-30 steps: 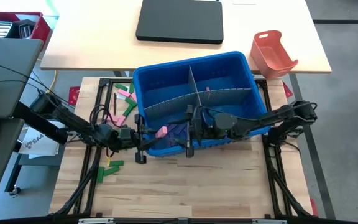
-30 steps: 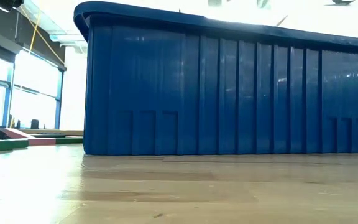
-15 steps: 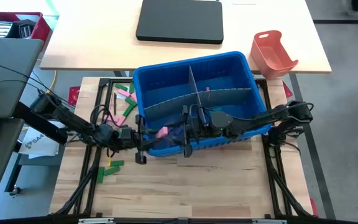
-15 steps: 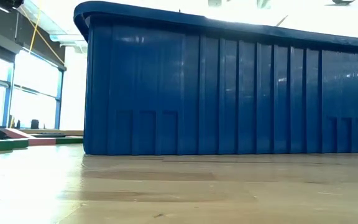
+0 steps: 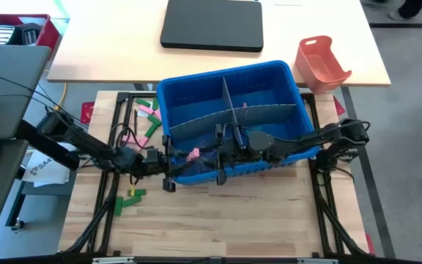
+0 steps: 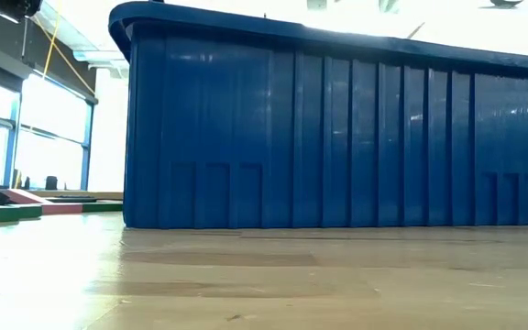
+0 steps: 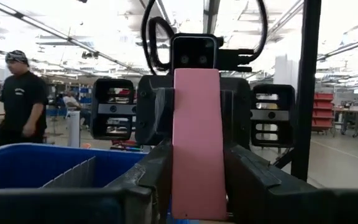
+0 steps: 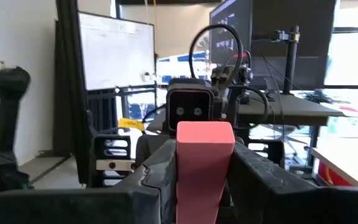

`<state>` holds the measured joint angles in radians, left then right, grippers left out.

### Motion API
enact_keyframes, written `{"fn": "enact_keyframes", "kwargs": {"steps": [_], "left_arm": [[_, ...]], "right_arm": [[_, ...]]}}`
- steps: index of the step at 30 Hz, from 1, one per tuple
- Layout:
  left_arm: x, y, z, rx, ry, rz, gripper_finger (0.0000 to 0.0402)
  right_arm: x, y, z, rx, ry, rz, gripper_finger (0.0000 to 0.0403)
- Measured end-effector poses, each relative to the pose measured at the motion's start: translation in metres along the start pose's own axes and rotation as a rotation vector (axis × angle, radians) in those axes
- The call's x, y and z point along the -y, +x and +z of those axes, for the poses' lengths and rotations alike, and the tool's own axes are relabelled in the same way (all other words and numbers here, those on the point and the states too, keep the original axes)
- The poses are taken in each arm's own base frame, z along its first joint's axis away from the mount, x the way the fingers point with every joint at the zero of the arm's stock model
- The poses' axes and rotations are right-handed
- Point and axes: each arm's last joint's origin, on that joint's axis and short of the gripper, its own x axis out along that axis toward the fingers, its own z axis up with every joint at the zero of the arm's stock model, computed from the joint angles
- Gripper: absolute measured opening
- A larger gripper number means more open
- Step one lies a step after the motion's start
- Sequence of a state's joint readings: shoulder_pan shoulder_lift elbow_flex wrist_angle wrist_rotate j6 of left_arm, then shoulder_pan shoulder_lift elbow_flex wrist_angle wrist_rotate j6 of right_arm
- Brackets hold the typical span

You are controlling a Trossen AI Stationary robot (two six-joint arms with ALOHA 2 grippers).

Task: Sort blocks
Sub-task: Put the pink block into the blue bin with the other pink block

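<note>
A pink block (image 5: 191,155) hangs roughly upright over the near left compartment of the blue bin (image 5: 229,73). My two grippers face each other across it. My left gripper (image 5: 180,158) comes from the table's left and is shut on the block's long sides. My right gripper (image 5: 204,155) comes from the right and is shut on the same long sides. More green and pink blocks (image 5: 147,117) lie flat on the table left of the bin. A few green ones (image 5: 129,196) lie nearer the front. My left gripper pinches the pink block's two long edges between its two fingers. The fingers are level, come from the table's left and lie across the block. The block is lifted clear, its small end up. My right gripper pinches the same block's long edges between its two fingers. It comes level from the table's right, across the block. The block stands between the two grippers above the bin.
Grey dividers (image 5: 226,110) split the bin, whose tall near wall (image 6: 337,137) fills the low view. An orange-red tray (image 5: 321,62) and a black flat case (image 5: 211,26) sit on the far table. Bare wood lies in front of the bin.
My right gripper has edged a little toward the table's left, closer to the pink block. The block hangs where it was.
</note>
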<state>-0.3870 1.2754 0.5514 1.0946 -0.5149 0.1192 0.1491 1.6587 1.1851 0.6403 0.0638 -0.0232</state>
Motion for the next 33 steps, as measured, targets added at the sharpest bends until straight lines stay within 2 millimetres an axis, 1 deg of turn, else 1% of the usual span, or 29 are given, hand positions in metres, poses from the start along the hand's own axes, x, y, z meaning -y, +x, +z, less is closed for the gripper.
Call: {"fn": "enact_keyframes", "kwargs": {"steps": [2, 4, 7, 9, 11, 14, 16, 18, 21, 23, 25, 27, 30, 33], "left_arm": [[-0.001, -0.001, 0.000, -0.012, 0.021, 0.037, 0.0135], [-0.001, -0.004, 0.003, -0.035, 0.057, 0.089, 0.0155], [0.000, -0.012, 0.007, -0.104, 0.104, 0.183, 0.0180], [0.001, -0.018, 0.009, -0.145, 0.121, 0.238, 0.0190], [0.003, -0.023, 0.013, -0.159, 0.123, 0.258, 0.0195], [0.008, -0.028, 0.016, -0.157, 0.113, 0.235, 0.0196], [0.011, -0.030, 0.017, -0.158, 0.107, 0.221, 0.0196], [0.014, -0.032, 0.016, -0.167, 0.099, 0.207, 0.0197], [0.018, -0.035, 0.012, -0.199, 0.106, 0.186, 0.0197], [0.019, -0.036, 0.010, -0.218, 0.123, 0.181, 0.0197], [0.019, -0.036, 0.008, -0.234, 0.133, 0.180, 0.0197], [0.019, -0.036, 0.007, -0.243, 0.134, 0.180, 0.0197], [0.019, -0.037, 0.005, -0.254, 0.145, 0.179, 0.0197], [0.019, -0.037, 0.004, -0.262, 0.154, 0.178, 0.0197]], "right_arm": [[0.001, -0.003, 0.004, -0.026, -0.027, -0.042, 0.0106], [0.004, -0.011, 0.014, -0.055, -0.062, -0.114, 0.0106], [0.013, -0.032, 0.042, -0.097, -0.104, -0.265, 0.0106], [0.023, -0.046, 0.064, -0.162, -0.111, -0.360, 0.0106], [0.038, -0.059, 0.091, -0.243, -0.069, -0.441, 0.0106], [0.069, -0.075, 0.130, -0.354, 0.022, -0.569, 0.0106], [0.094, -0.085, 0.147, -0.434, 0.090, -0.674, 0.0106], [0.121, -0.092, 0.153, -0.536, 0.168, -0.758, 0.0106], [0.165, -0.101, 0.143, -0.676, 0.289, -0.877, 0.0106], [0.195, -0.109, 0.129, -0.755, 0.379, -0.937, 0.0106], [0.223, -0.116, 0.107, -0.831, 0.473, -0.966, 0.0106], [0.248, -0.124, 0.080, -0.904, 0.571, -0.994, 0.0106], [0.273, -0.135, 0.041, -1.003, 0.691, -1.025, 0.0106], [0.286, -0.143, 0.006, -1.088, 0.779, -1.040, 0.0106]]}}
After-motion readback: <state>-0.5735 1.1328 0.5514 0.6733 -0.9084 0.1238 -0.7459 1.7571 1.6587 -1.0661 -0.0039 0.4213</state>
